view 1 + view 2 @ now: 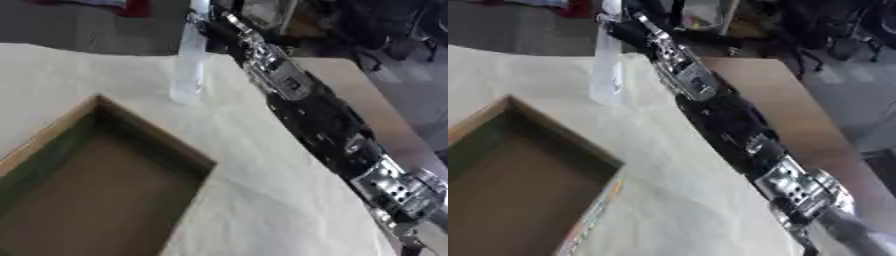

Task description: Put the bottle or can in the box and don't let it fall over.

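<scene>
Not boxed yet. I've got my right hand [210, 27] up at the neck of the tall clear plastic bottle [187, 75], though I can't tell if the fingers are actually closed on it. It's upright on the cream cloth-covered table [262, 165], near the open brown cardboard box [114, 185], empty inside. Open cloth between them, but the box's near wall needs clearing.

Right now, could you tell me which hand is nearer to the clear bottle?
Right. The right hand is at the upright clear bottle, by its top; its fingers can't be made out. The left hand shows in neither view.
</scene>
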